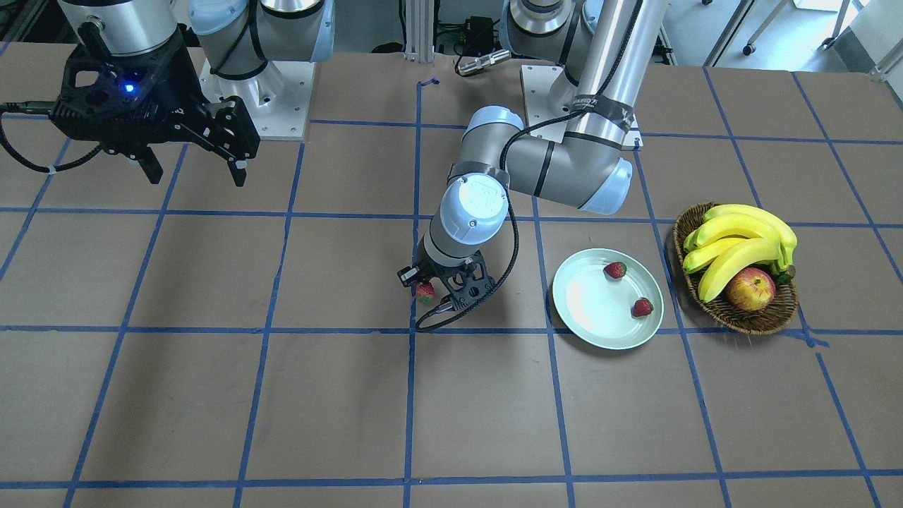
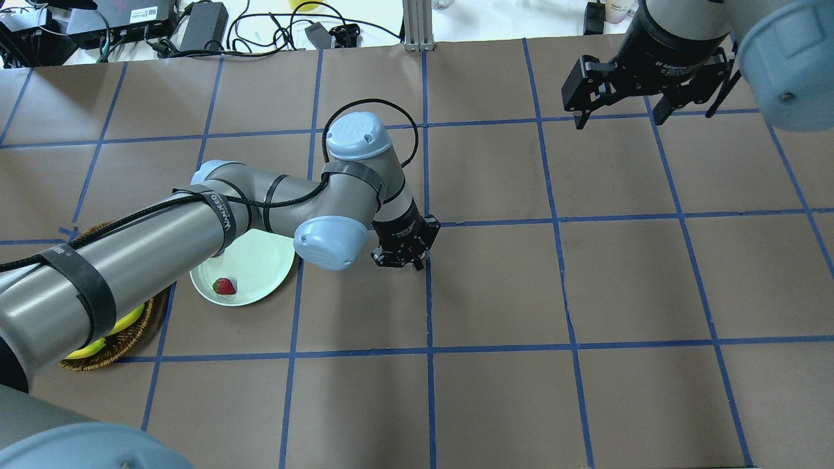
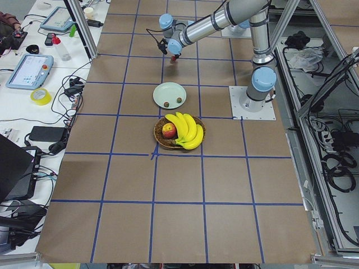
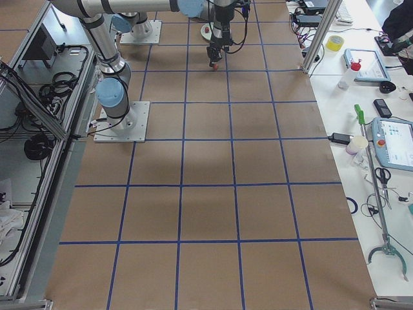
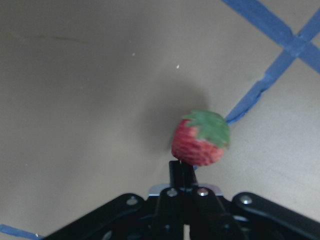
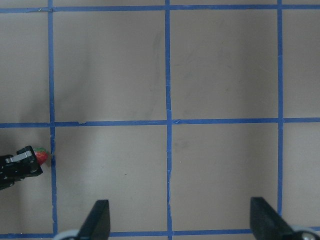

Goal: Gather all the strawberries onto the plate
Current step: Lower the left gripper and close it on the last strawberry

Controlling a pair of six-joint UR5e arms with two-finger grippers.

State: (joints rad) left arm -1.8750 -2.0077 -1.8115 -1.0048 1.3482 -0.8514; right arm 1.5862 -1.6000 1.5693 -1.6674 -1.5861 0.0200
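My left gripper (image 1: 429, 291) is shut and empty by a small red strawberry (image 5: 200, 140) with a green cap, with the fingertips just above the brown table beside a blue tape line. That strawberry (image 1: 425, 291) is left of the plate in the front-facing view. The pale green plate (image 1: 592, 310) holds two more strawberries (image 1: 615, 269) (image 1: 642, 307). In the overhead view the left arm covers part of the plate (image 2: 251, 264), and one strawberry (image 2: 224, 286) shows on it. My right gripper (image 2: 619, 118) hangs open and empty, high over the far side of the table.
A brown wicker basket (image 1: 737, 317) with bananas (image 1: 741, 240) and a red-yellow apple (image 1: 750, 289) stands right beside the plate. Blue tape lines grid the brown table. The arm bases (image 1: 261, 92) are bolted at the robot's edge of the table.
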